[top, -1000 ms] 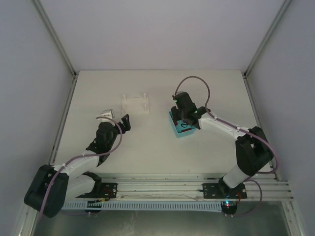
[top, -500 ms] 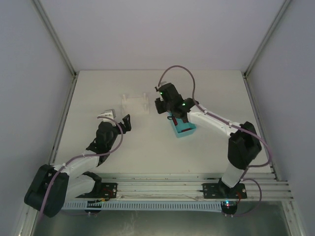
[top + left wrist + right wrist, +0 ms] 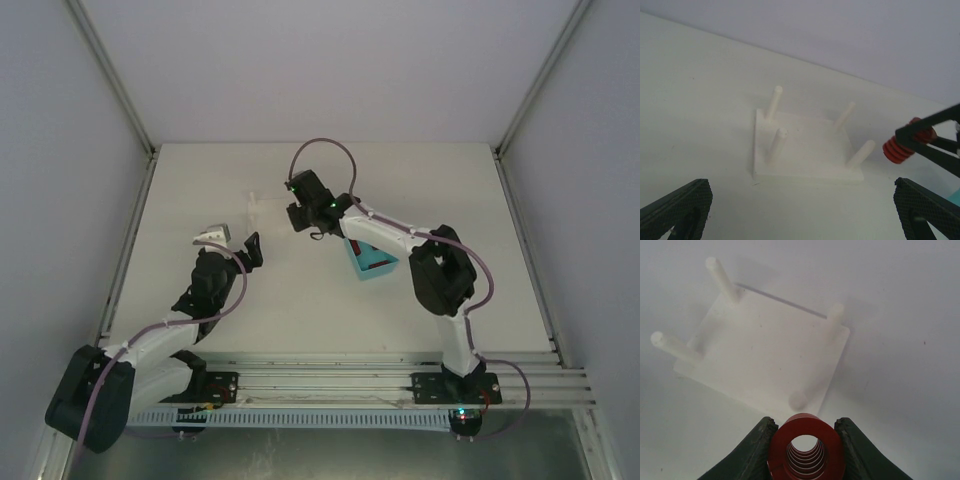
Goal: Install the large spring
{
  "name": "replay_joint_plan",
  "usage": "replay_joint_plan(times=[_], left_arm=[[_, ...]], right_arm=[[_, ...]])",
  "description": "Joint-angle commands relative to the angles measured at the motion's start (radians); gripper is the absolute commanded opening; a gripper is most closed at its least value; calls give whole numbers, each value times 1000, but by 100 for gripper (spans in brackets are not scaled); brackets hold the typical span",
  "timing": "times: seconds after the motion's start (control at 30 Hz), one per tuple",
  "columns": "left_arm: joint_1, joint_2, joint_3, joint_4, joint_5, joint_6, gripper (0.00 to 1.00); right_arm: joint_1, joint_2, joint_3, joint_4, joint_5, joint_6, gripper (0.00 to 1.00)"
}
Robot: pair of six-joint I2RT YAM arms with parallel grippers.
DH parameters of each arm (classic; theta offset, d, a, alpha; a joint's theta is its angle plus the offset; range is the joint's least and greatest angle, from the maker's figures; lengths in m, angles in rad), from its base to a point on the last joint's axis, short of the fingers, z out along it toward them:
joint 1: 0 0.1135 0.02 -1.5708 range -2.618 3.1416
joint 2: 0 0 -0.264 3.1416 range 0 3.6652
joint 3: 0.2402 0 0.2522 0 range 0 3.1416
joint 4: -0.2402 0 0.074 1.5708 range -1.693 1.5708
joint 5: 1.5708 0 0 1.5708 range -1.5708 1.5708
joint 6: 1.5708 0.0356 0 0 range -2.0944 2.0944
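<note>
My right gripper (image 3: 806, 440) is shut on a large red spring (image 3: 806, 449), held above the near-right corner of the white peg base (image 3: 765, 360). The spring's open end faces down, just short of one peg (image 3: 798, 400). In the left wrist view the spring (image 3: 902, 145) hangs right of the base (image 3: 805, 155), beside a peg (image 3: 860, 153). In the top view the right gripper (image 3: 300, 215) covers the base's right side (image 3: 260, 208). My left gripper (image 3: 252, 250) is open and empty, pointing at the base.
A teal tray (image 3: 372, 262) lies right of the base under the right arm. The small white-grey part (image 3: 210, 234) on the left gripper is its camera and mount. Grey walls enclose the table.
My right gripper has moved left from over the teal tray to over the peg base, carrying the red spring. The left arm has barely moved.
</note>
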Motion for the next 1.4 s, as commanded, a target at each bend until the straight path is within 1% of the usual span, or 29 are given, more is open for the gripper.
replay_joint_plan(times=[0.0,0.3,0.4,0.57,0.7,0.93,1.13,1.3,1.37], left_arm=[[3,-4,1,6,-9,15,99],[3,-16,0,4,-3,16,99],[4,-17,0,3,-2,16,99],[3,-20,0,1,-4,19,99],[3,-16,1,3,-4,17,99],[3,-6,2,6,-3,18,99],[3,0,4,9,4,19,99],[3,9,4,14,9,21,99],[4,15,7,13,15,23,99]], right_arm=[[3,44,110,-22,18,-9,12],[1,117,196,-45,43,-19,13],[-4,141,218,-65,25,-5,14],[-6,153,204,-60,11,6,14],[-6,168,205,-57,7,9,17],[-11,220,226,-54,-11,29,28],[-21,236,234,-60,-19,42,40],[-28,181,203,-68,-32,51,51],[-30,128,169,-68,-43,55,52]])
